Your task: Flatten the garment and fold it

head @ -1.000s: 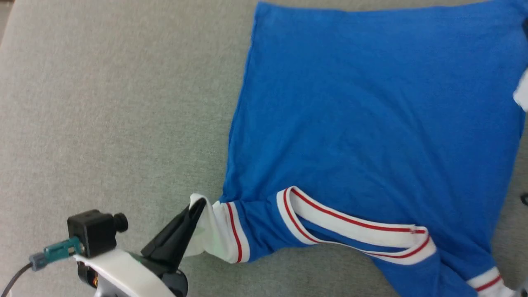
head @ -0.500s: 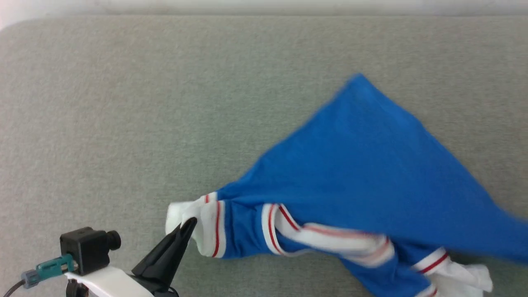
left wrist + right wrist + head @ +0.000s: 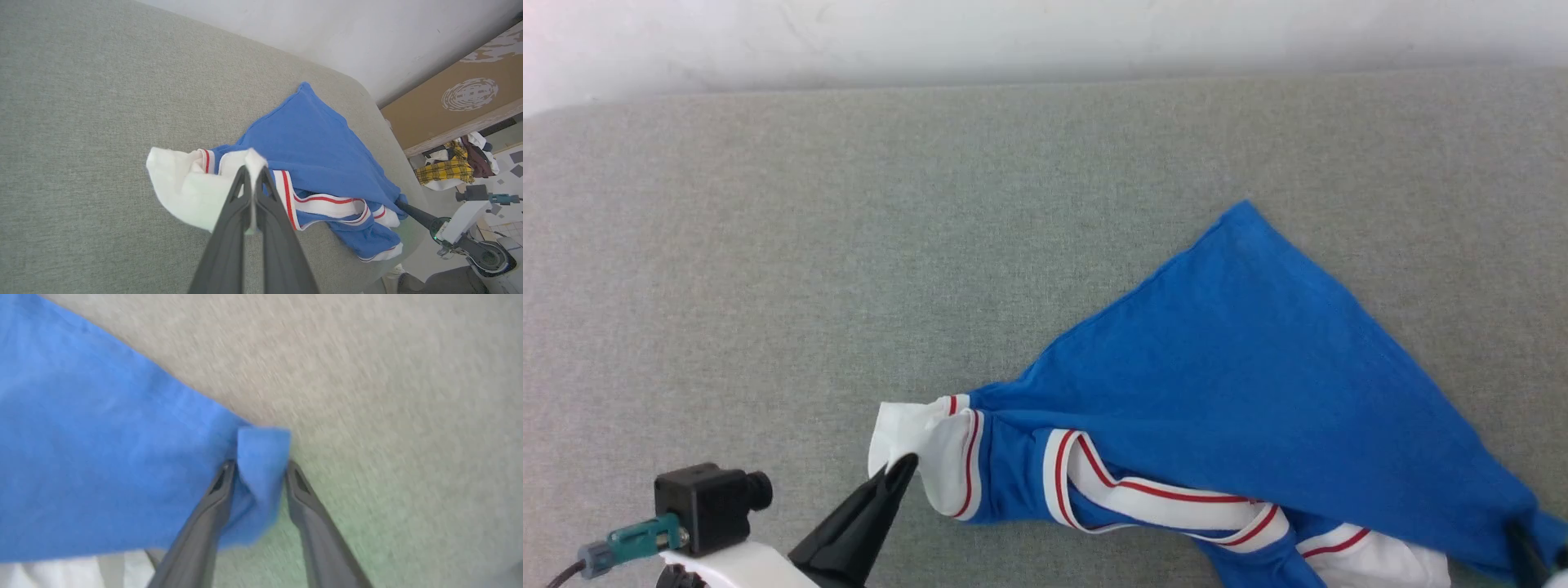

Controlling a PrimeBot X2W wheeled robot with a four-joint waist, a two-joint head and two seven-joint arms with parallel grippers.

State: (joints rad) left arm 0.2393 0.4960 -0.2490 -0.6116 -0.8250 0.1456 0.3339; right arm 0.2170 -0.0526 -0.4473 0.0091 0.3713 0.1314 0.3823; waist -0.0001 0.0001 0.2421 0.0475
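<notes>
The garment [image 3: 1258,392] lies on the grey surface as a blue triangle, its far corner pointing away from me. The red-and-white collar trim [image 3: 1143,494] and a white sleeve [image 3: 923,445] run along its near edge. My left gripper [image 3: 903,469] is shut on that white sleeve [image 3: 184,188] at the garment's left end, its tips [image 3: 253,171] pinching a fold of it. My right gripper [image 3: 257,465] stands open at the garment's right end, with a blue corner [image 3: 263,449] lying between its spread fingers. One of its dark fingers [image 3: 1523,551] shows at the lower right.
The grey padded surface [image 3: 768,245] reaches back to a white wall [image 3: 1045,33]. In the left wrist view its rounded right edge [image 3: 392,134] drops off beside a brown board [image 3: 457,98] and a pile of clothes [image 3: 449,167] on the floor.
The head view has shifted. The garment went from a broad spread sheet to a slack triangle lying on the surface. My right gripper's jaws have come apart; the left grip on the sleeve holds.
</notes>
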